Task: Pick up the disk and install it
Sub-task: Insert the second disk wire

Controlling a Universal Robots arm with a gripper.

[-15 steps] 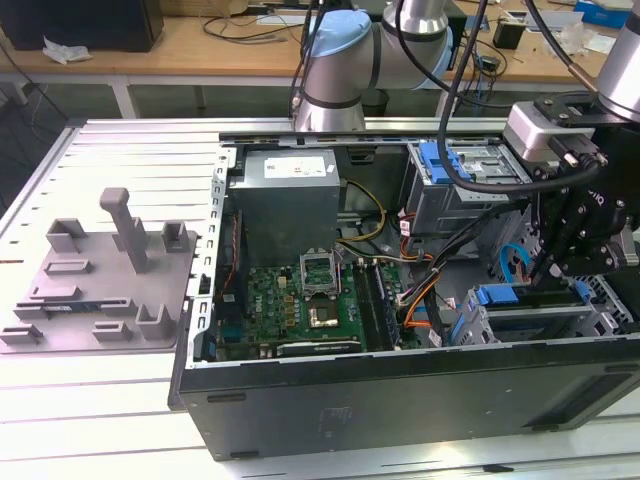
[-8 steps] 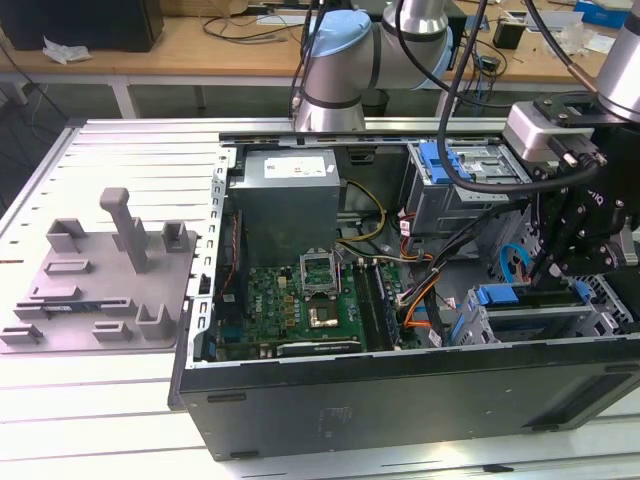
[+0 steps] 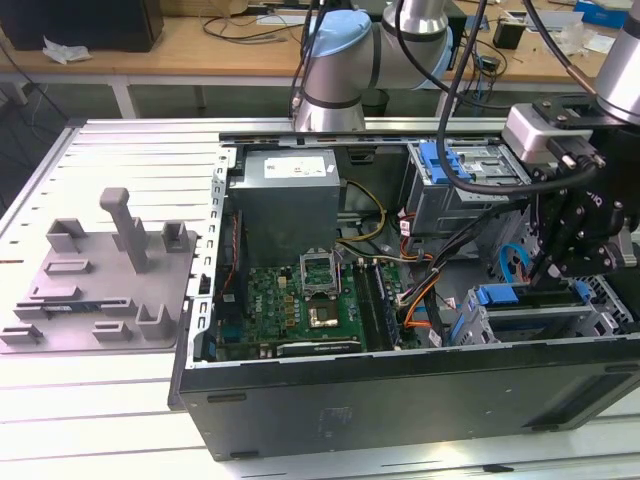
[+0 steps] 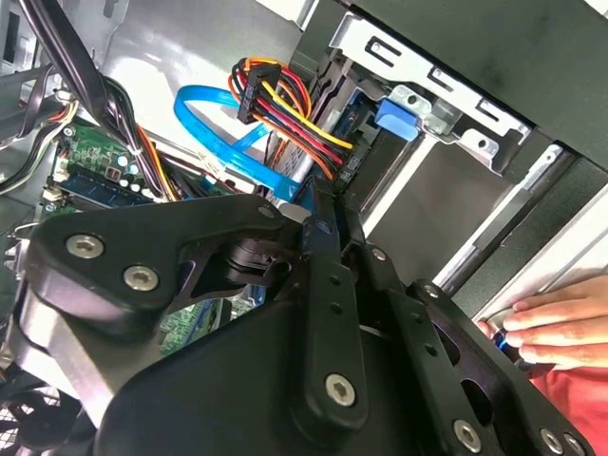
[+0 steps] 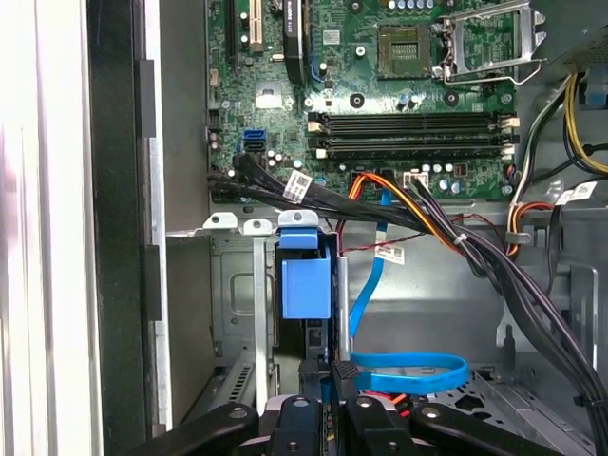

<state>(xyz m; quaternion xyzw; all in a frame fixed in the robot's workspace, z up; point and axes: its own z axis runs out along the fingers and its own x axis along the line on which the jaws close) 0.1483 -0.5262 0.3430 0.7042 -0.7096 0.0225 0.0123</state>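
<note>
The disk (image 5: pixel 309 340) shows edge-on as a dark narrow slab standing in the slot of the metal drive cage (image 5: pixel 242 313), just below a blue plastic piece (image 5: pixel 306 285). In the exterior view the disk (image 3: pixel 545 300) lies low in the cage at the case's right end, between two blue ends. My gripper (image 5: pixel 333 369) sits right at the disk's near end with its fingertips together; I cannot tell whether they pinch a part of it. The black gripper (image 3: pixel 548 278) reaches down into the case from the exterior view's right. In the second wrist view the gripper (image 4: pixel 320 204) tapers to a closed point by a blue flat cable (image 4: pixel 214 119).
The motherboard (image 3: pixel 300 300), a grey power-supply box (image 3: pixel 285 205) and bundles of cables (image 5: pixel 427 214) crowd the case. A person's hand (image 4: pixel 560 328) is beyond the case. A grey fixture plate (image 3: pixel 100 280) lies on the table at the exterior view's left.
</note>
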